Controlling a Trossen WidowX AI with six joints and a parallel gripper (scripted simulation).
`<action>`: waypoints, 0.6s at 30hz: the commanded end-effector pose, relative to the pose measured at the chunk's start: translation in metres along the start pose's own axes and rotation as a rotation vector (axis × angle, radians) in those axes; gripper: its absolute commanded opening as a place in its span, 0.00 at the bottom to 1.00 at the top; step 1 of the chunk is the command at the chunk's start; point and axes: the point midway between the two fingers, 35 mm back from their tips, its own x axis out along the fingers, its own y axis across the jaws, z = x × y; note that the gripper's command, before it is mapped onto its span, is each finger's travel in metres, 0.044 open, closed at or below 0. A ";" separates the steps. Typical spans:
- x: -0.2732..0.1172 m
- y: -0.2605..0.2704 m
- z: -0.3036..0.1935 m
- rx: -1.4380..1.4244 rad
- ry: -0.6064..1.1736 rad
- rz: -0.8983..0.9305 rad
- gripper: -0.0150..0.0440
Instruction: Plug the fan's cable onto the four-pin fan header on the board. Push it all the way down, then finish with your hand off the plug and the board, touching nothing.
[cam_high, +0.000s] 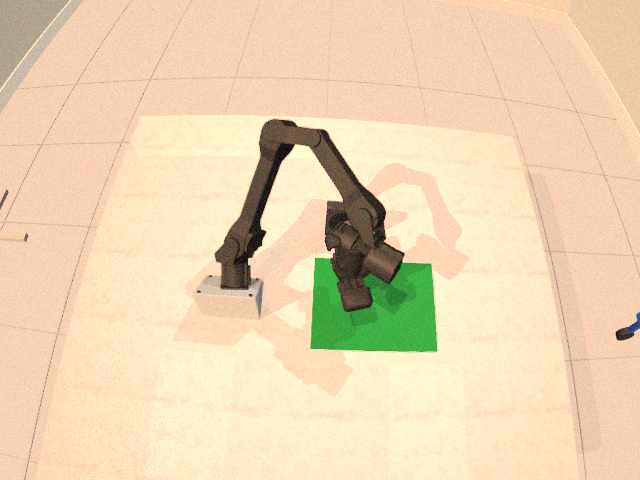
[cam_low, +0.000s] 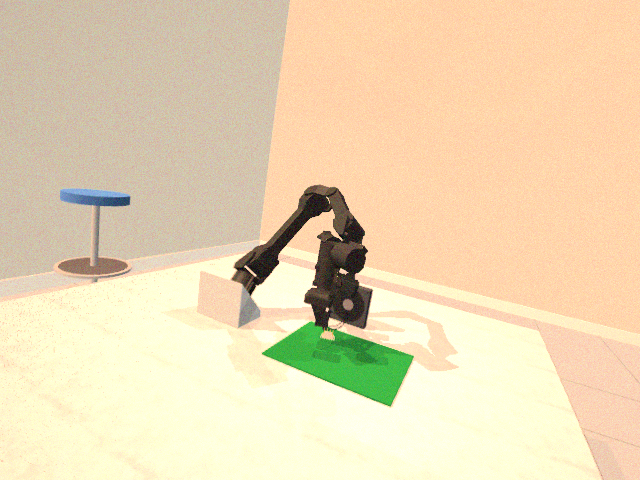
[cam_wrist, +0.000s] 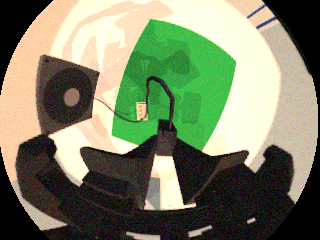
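Observation:
My gripper (cam_wrist: 163, 138) (cam_low: 321, 325) is shut on the black plug (cam_wrist: 167, 137) of the fan's cable, low over the near part of the green board (cam_wrist: 210, 75) (cam_high: 408, 330) (cam_low: 361, 377) in the wrist view. The black cable (cam_wrist: 172, 102) loops up from the plug and back past the pale four-pin header (cam_wrist: 141, 111) (cam_low: 327, 335). The plug is beside the header, not on it. The thin wire runs on to the dark square fan (cam_wrist: 52, 85) (cam_low: 367, 302), which stands at the board's edge. In the top view the arm hides the plug and header.
The white arm base (cam_high: 230, 305) (cam_low: 219, 302) stands left of the board in the top view. The fan is close beside the arm's wrist in the exterior view. A blue stool (cam_low: 94, 197) stands off the table. Shadows of the arm fall across the board and table.

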 end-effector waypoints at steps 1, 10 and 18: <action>-0.001 0.039 0.023 -0.025 -0.010 0.004 0.25; 0.000 0.042 0.024 -0.025 -0.010 0.004 0.25; -0.003 0.043 0.019 -0.035 -0.010 0.004 0.25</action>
